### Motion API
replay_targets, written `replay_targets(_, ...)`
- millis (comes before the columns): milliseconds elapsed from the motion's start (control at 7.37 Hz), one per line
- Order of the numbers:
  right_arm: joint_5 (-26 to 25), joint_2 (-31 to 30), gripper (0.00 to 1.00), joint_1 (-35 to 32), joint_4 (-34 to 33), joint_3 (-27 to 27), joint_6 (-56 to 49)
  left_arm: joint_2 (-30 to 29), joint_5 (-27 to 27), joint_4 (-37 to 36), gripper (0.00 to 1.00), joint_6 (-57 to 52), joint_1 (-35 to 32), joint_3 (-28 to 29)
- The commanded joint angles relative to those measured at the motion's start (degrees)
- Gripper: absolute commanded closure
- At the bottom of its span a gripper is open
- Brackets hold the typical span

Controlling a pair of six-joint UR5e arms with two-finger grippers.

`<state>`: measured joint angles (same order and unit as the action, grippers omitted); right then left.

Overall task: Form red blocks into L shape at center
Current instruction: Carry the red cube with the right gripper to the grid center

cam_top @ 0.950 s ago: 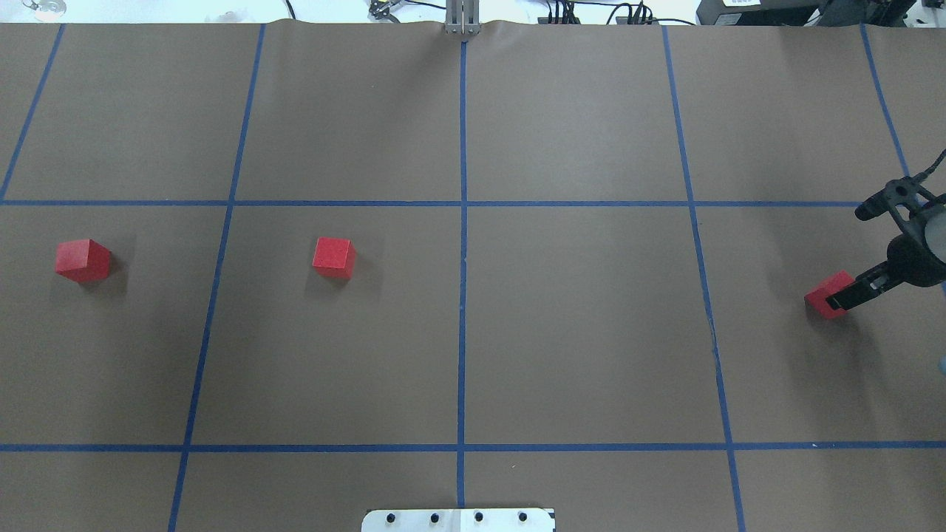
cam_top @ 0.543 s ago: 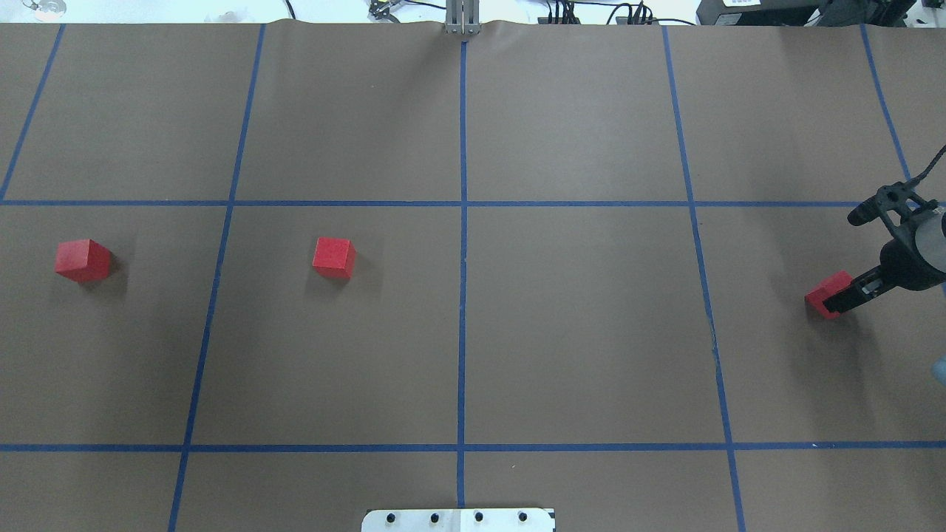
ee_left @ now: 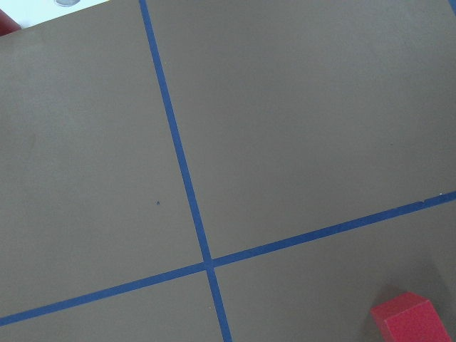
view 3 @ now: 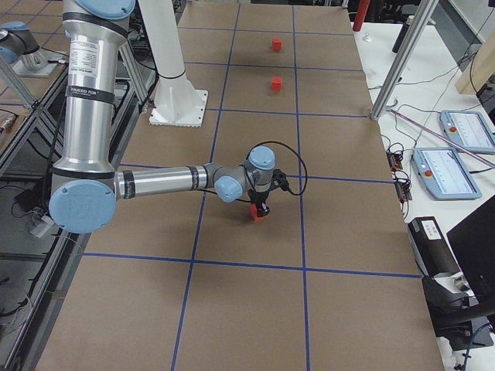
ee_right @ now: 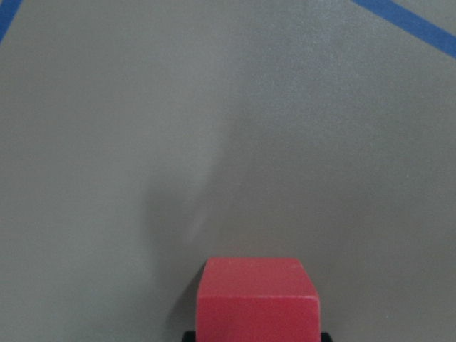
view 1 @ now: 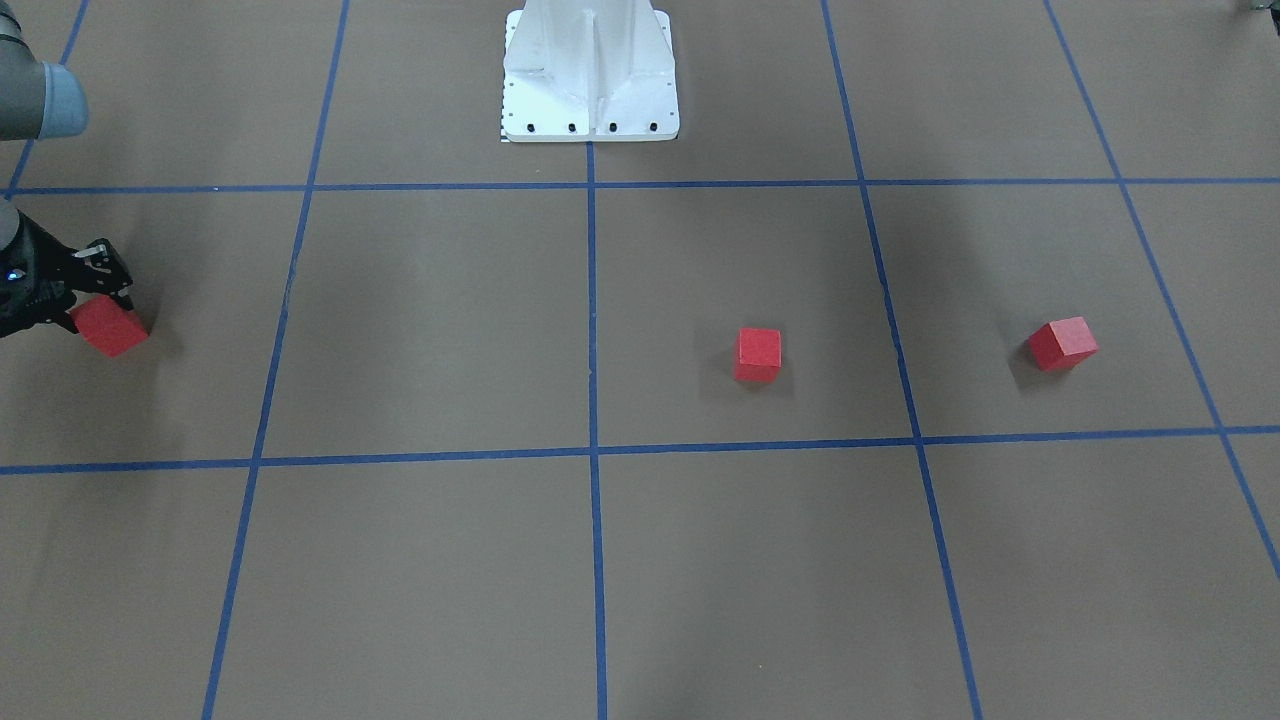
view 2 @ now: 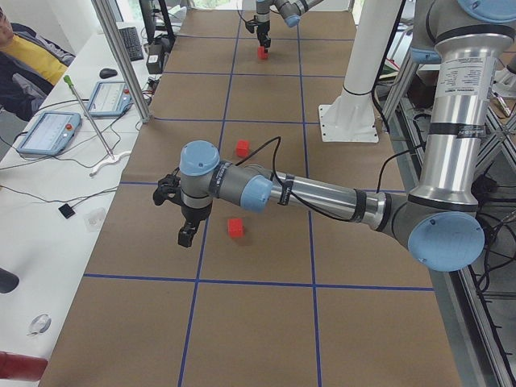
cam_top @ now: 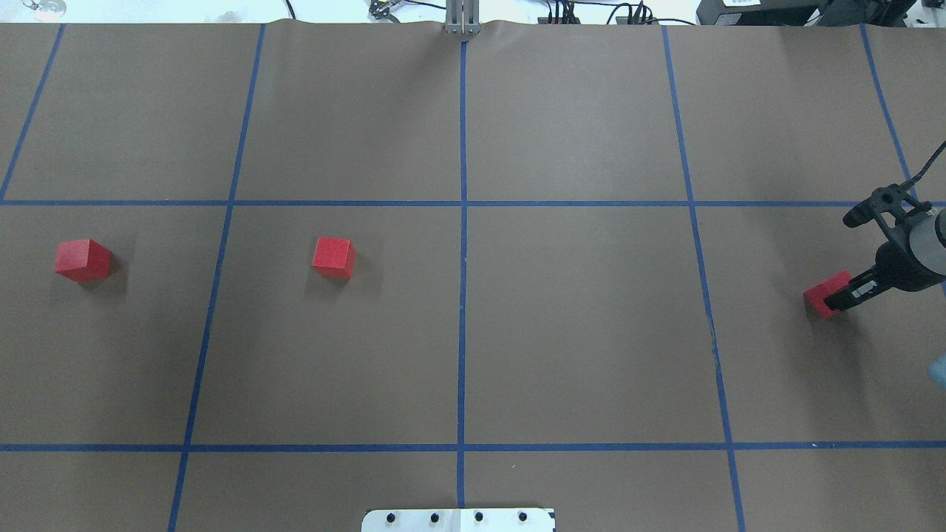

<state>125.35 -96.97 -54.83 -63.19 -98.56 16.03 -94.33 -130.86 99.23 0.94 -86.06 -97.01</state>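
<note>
Your right gripper [cam_top: 832, 297] is clamped on the right red block [cam_top: 822, 287], far out on the robot's right and well apart from the center [cam_top: 488, 325]. Left gripper [view 2: 185, 237] hangs near the left red block [view 2: 235, 227], not touching. It shows in the side view only, so can't tell you if it's open. Middle red block [cam_top: 334, 257] sits alone between the left red block and the center.

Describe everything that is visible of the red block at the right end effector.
The red block is a small matte cube with plain faces. It rests flat on the brown table, turned slightly against the blue grid lines, in a square far to the robot's right. The right end effector seems to grip two opposite sides; nothing else but the table touches it.
</note>
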Motion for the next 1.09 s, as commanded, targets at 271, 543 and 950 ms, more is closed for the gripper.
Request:
replay_targets(271, 1.1, 14.2, 1.00, 0.1, -12.1, -6.8, 17.7, 0.1, 0.0, 0.0, 0.00, 0.1, 0.0, -0.1)
replay_targets(543, -1.0, 33.4, 1.00, 8.1, -28.6, -6.5, 34.9, 0.1, 0.0, 0.0, 0.00, 0.1, -0.1, 0.0)
replay_targets(950, -9.7, 55.3, 1.00, 20.1, -32.1, 7.8, 52.6, 0.7, 0.0, 0.0, 0.00, 0.1, -0.1, -0.1)
